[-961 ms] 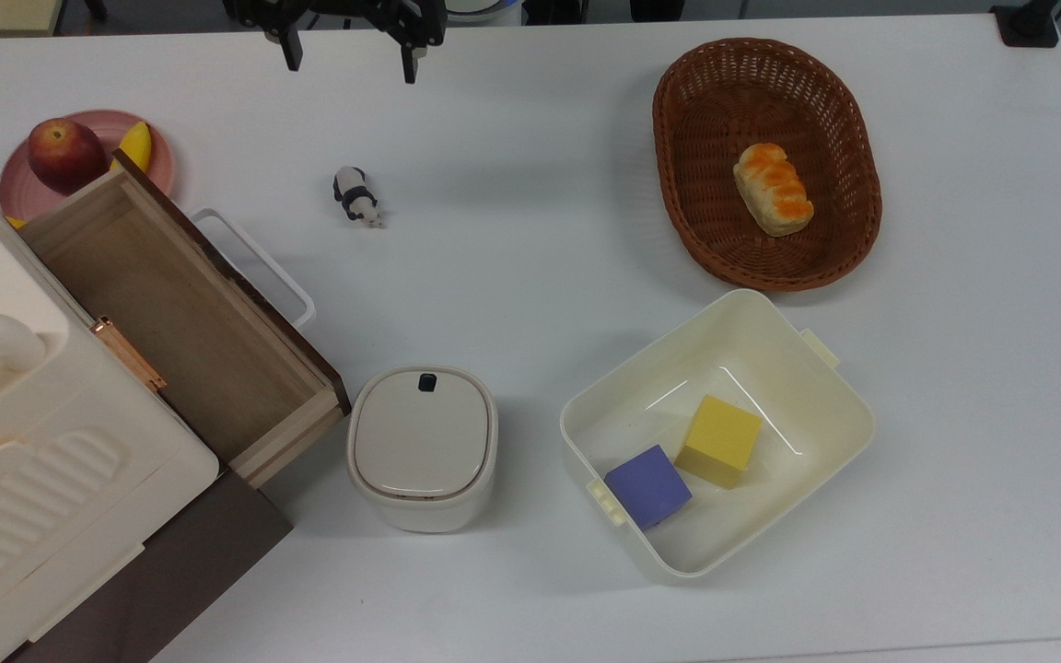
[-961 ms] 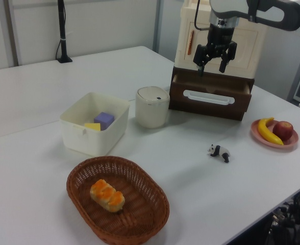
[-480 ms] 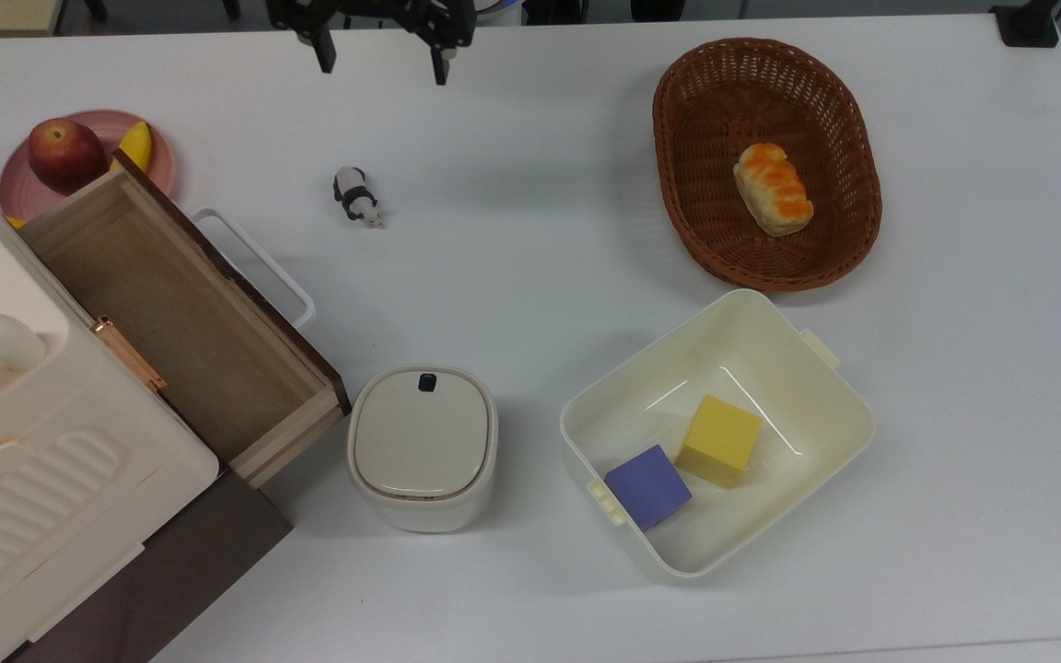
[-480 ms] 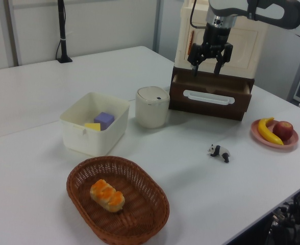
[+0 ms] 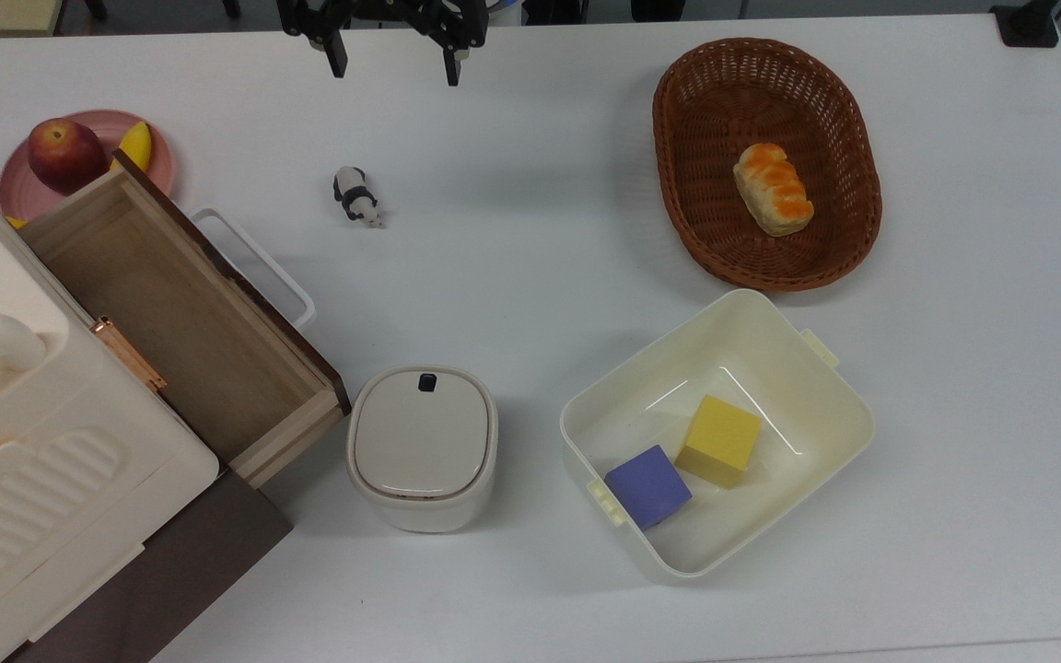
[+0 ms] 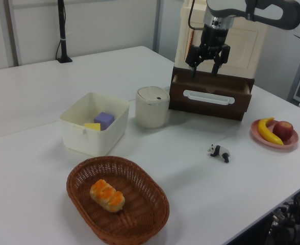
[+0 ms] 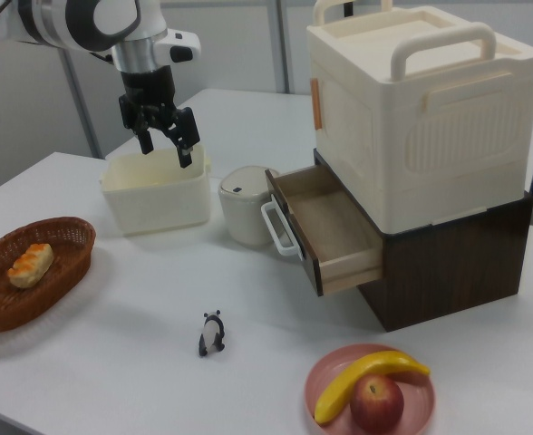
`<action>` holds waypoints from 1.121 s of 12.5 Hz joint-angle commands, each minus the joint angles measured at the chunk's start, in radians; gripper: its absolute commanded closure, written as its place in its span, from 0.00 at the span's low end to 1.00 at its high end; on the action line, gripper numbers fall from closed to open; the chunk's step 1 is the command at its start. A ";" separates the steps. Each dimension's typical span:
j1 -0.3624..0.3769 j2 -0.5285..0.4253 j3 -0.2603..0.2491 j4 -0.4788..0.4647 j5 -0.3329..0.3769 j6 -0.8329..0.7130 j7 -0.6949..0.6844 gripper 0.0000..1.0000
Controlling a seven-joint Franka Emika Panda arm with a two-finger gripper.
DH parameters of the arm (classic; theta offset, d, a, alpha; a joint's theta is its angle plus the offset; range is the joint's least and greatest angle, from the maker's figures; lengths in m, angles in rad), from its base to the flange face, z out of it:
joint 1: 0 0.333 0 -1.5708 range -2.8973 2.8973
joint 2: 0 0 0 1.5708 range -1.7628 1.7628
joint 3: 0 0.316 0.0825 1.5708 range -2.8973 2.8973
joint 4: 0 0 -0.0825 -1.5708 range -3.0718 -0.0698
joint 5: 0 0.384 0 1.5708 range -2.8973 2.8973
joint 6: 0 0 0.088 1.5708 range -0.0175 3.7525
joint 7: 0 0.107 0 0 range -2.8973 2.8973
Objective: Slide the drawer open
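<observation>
The drawer point(image 5: 171, 313) is a shallow tan wooden tray with a dark brown front and a white loop handle point(image 5: 254, 267). It stands pulled out of the dark cabinet and holds nothing. It also shows in the left view point(image 6: 211, 97) and the right view point(image 7: 330, 227). My gripper point(image 5: 393, 66) hangs open at the top view's upper edge, up in the air and well apart from the handle, with nothing between its fingers. In the left view the gripper point(image 6: 204, 69) hovers above the drawer front; in the right view the gripper point(image 7: 167, 149) is over the cream bin.
A toy panda point(image 5: 357, 195) lies right of the handle. A lidded white container point(image 5: 422, 447) stands against the drawer's near corner. A cream bin point(image 5: 724, 299) holds two cubes, a wicker basket point(image 5: 669, 203) holds bread, and a pink plate point(image 5: 15, 180) carries fruit. A ribbed cream case point(image 5: 33, 460) tops the cabinet.
The open gripper has drifted toward the top view's right, and slightly left in the left view. The drawer and the other things have stayed put.
</observation>
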 commanded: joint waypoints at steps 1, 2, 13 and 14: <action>0.003 -0.020 -0.007 -0.019 0.023 -0.014 -0.027 0.00; 0.003 -0.020 -0.007 -0.019 0.023 -0.015 -0.027 0.00; 0.140 -0.092 -0.119 -0.092 0.015 -0.011 -0.032 0.00; 0.140 -0.090 -0.118 -0.091 0.015 -0.011 -0.032 0.00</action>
